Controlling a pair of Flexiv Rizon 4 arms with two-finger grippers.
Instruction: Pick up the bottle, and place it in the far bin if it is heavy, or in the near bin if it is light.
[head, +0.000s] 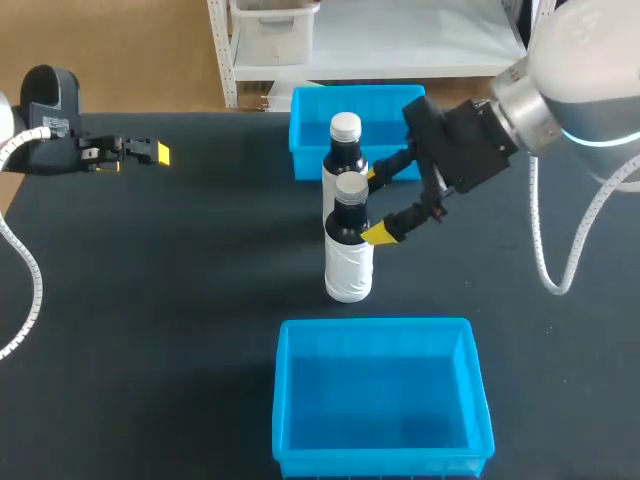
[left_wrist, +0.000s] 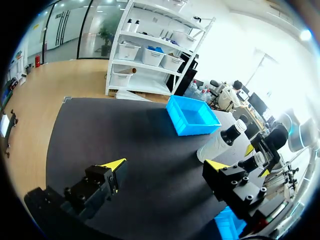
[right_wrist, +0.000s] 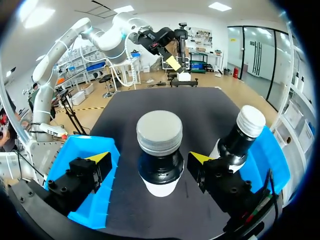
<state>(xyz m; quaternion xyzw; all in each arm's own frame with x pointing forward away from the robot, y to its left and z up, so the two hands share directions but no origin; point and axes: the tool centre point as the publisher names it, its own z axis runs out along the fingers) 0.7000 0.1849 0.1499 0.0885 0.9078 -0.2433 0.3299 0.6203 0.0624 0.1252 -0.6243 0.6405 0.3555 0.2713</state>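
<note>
Right pincer (head: 374, 204) open astride the bottle (head: 349, 262), nothing gripped.
The bottle stands upright on the worktop (head: 150, 300) between far bin (head: 310, 110) and near bin (head: 290, 400), a second bottle (head: 343, 152) close behind. Our pincer flanks its dark shoulder without touching; our left pincer (head: 140, 152) sits open and empty, well apart. We judge the bottle rigid, smooth, likely slippery; its weight will show only on lifting, so we would clamp just beneath the cap (right_wrist: 159, 131).

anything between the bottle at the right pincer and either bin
The second bottle stands just behind the near bottle, between it and the far bin, so that route is blocked at table height. Nothing visible stands between it and the near bin.
</note>
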